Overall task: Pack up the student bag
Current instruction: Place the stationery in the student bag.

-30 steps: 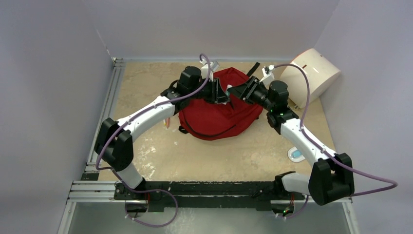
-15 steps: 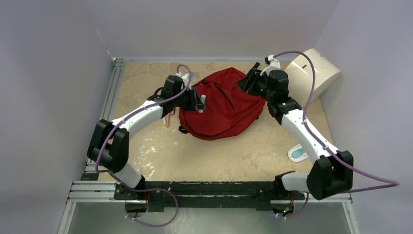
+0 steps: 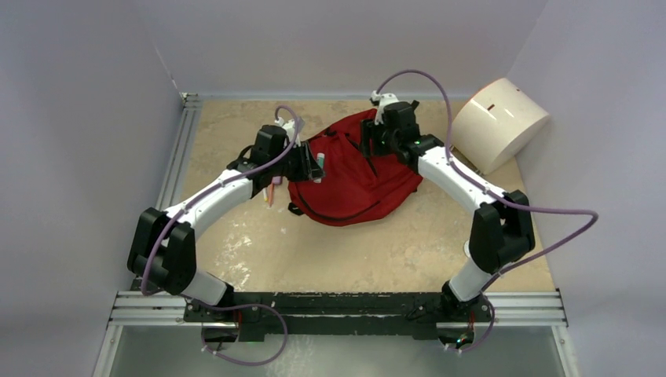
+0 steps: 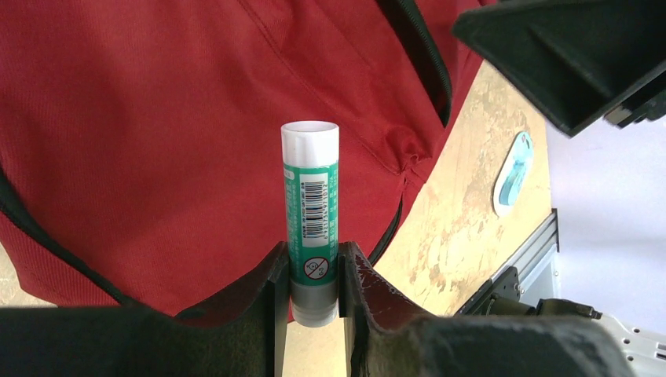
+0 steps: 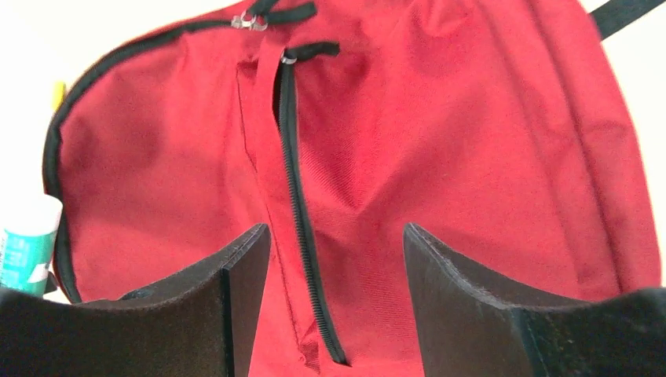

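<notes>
left end effector (image 4: pixel 312 310): clenched on a green-labelled glue stick (image 4: pixel 311 196), gripped at its lower end, with the white end pointing out over the student bag (image 4: pixel 157 118). right end effector (image 5: pixel 336 236): released, jaws wide apart, poised over the bag's red front panel with a black zipper (image 5: pixel 292 181) running between them. contact with the fabric cannot be told. the bag lies flat at the far middle of the counter (image 3: pixel 353 251). bare counter lies between bag and arm bases. walls (image 3: pixel 78 118) close in left, back and right. a white cylindrical box (image 3: pixel 503 118) sits in the far right corner, apart from the bag.
</notes>
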Robot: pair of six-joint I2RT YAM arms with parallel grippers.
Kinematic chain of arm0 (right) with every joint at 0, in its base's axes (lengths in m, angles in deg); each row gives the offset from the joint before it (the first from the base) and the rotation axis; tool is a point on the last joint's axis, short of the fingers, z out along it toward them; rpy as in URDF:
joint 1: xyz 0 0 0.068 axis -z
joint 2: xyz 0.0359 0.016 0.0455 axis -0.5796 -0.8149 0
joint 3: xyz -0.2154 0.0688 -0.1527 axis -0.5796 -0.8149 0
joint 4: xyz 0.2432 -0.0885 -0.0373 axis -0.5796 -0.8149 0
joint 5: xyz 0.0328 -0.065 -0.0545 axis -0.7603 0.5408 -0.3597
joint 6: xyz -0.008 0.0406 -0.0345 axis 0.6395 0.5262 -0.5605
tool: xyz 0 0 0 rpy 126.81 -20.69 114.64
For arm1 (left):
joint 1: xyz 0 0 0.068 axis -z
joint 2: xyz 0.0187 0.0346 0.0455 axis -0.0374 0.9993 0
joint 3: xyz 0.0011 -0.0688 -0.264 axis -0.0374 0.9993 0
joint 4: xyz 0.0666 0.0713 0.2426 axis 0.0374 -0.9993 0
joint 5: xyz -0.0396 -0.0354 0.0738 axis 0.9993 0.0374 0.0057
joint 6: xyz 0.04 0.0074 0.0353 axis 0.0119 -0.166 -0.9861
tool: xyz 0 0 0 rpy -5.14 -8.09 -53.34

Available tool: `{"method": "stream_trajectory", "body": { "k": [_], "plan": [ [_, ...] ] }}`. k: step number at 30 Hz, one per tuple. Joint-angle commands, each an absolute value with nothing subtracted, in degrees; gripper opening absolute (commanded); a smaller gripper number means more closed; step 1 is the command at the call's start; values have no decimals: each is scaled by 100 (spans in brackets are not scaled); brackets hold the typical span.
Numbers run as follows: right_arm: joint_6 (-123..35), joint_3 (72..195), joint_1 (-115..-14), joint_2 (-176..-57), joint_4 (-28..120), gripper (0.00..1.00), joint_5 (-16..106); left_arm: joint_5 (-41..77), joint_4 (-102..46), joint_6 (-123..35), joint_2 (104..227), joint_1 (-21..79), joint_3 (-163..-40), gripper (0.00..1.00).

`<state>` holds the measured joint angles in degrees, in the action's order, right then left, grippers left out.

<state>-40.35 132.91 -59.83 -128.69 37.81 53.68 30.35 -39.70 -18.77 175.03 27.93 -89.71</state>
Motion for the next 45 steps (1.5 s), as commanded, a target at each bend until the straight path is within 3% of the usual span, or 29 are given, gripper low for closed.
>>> {"method": "stream_trajectory", "body": {
  "k": [1, 8, 16, 25, 30, 45],
  "plan": [
    [-4458, 13662, -6303, -12991, 3392, 66, 5868, 3038, -3726, -1768, 17349, 2802, -8905, 0],
    [-4226, 13950, -6786, -13429, 3093, 64, 7409, 3108, -3739, -1786, 17352, 2803, -8885, 0],
    [-4137, 14011, -6925, -13629, 2956, 56, 8176, 3175, -3647, -1704, 17347, 2799, -8803, 0],
    [-3950, 13919, -6928, -13404, 3187, 16, 8274, 3311, -3484, -1631, 17445, 2803, -8853, 0],
    [-3778, 13871, -6927, -13228, 3367, 0, 7969, 3500, -3209, -1434, 17691, 2812, -9102, 0],
    [-3163, 13605, -6929, -12736, 3714, 0, 6690, 3690, -2749, -446, 19188, 3134, -10524, 0]
  ]
}}
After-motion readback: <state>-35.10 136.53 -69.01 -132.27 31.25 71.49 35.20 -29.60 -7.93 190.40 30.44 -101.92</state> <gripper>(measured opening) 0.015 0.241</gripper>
